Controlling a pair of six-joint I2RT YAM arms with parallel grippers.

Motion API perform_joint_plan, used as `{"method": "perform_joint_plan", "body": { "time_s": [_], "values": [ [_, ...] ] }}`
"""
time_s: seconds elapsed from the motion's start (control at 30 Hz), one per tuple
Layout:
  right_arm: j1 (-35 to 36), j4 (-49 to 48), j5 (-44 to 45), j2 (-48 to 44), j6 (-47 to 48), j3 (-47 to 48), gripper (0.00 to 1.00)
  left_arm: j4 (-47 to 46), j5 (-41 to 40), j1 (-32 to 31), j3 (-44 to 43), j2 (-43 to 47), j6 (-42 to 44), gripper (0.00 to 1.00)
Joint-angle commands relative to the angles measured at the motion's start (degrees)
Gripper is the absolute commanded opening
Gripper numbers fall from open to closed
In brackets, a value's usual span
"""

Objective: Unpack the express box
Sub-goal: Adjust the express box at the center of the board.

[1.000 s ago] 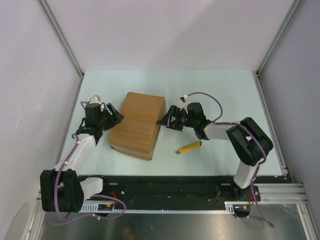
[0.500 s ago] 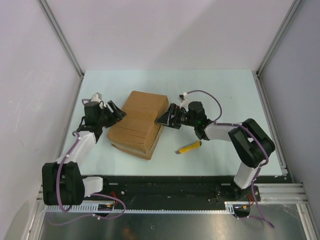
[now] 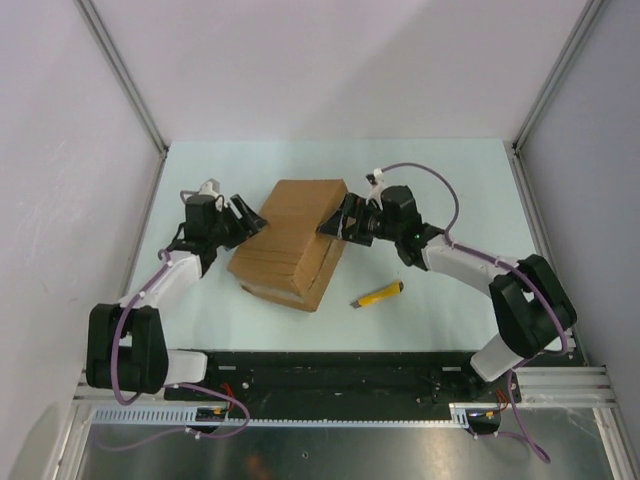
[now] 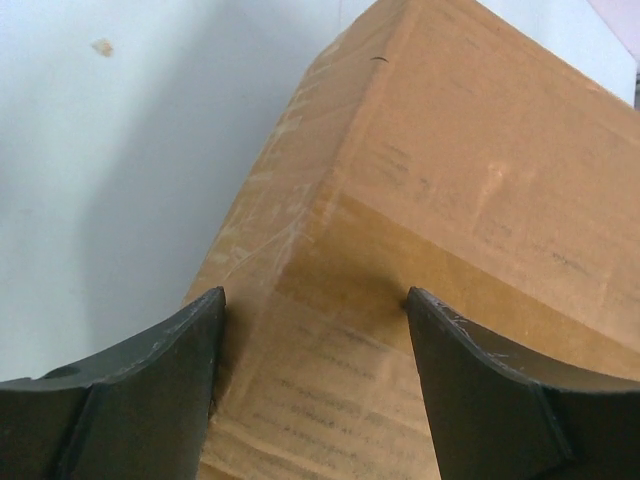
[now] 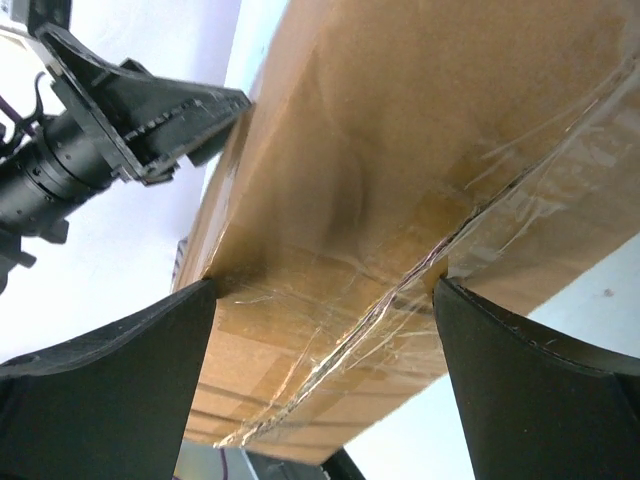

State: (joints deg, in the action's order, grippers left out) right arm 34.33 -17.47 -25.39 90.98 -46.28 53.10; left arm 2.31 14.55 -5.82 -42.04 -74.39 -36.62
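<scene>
The express box (image 3: 295, 240), a brown taped carton, sits at the table's middle, turned askew and looking tilted. My left gripper (image 3: 250, 218) stands open against its left end. In the left wrist view the fingertips (image 4: 205, 310) rest on the carton (image 4: 480, 200) by a corner, spread wide on its face. My right gripper (image 3: 333, 225) is open too, its tips pressed on the carton's right side. In the right wrist view the box (image 5: 400, 150) fills the space beyond the right gripper (image 5: 322, 283), a taped seam running between the tips. The box is pinched between the two arms.
A yellow utility knife (image 3: 380, 295) lies on the pale table (image 3: 450, 180) right of the box, near the front. Grey walls and metal rails close in the back and both sides. The left gripper's fingers (image 5: 130, 110) show past the box in the right wrist view.
The box has shifted right and away and turned clockwise, rising between the arms. Both grippers moved with it, the right arm stretching out. The left jaws widened slightly.
</scene>
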Motion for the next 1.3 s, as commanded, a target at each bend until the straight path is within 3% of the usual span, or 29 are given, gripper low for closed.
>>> {"method": "perform_joint_plan", "body": {
  "time_s": [0.0, 0.2, 0.33, 0.73, 0.87, 1.13, 1.27],
  "values": [
    [3.99, 8.12, 4.81, -2.12, 7.59, 11.05, 0.96, 8.68, 28.77, -11.49, -1.1, -3.3, -6.53, 0.75],
    [4.26, 19.38, 10.09, -1.6, 12.18, 15.98, 0.96, 8.42, 34.4, -14.91, -3.92, -5.85, -6.01, 0.78],
    [4.87, 19.41, 10.88, -0.1, 13.93, 16.86, 0.96, 8.15, 36.69, -18.33, -4.45, -8.92, -4.69, 0.79],
    [7.59, 22.3, 11.85, 1.66, 15.52, 18.44, 0.93, 8.24, 25.37, -18.96, -1.29, -5.6, -6.09, 0.78],
    [8.12, 26.34, 12.9, -0.01, 15.78, 18.44, 0.91, 8.15, 20.88, -18.52, 0.73, -1.73, -6.18, 0.78],
    [12.34, 31.09, 18.17, -3.53, 17.89, 18.44, 0.91, 8.42, 8.67, -17.99, 6.26, 15.66, -5.92, 0.81],
    [14.54, 33.2, 21.6, -2.92, 18.07, 18.35, 0.9, 9.47, -7.11, -17.73, 9.78, 30.15, -9.25, 0.84]
  ]
}}
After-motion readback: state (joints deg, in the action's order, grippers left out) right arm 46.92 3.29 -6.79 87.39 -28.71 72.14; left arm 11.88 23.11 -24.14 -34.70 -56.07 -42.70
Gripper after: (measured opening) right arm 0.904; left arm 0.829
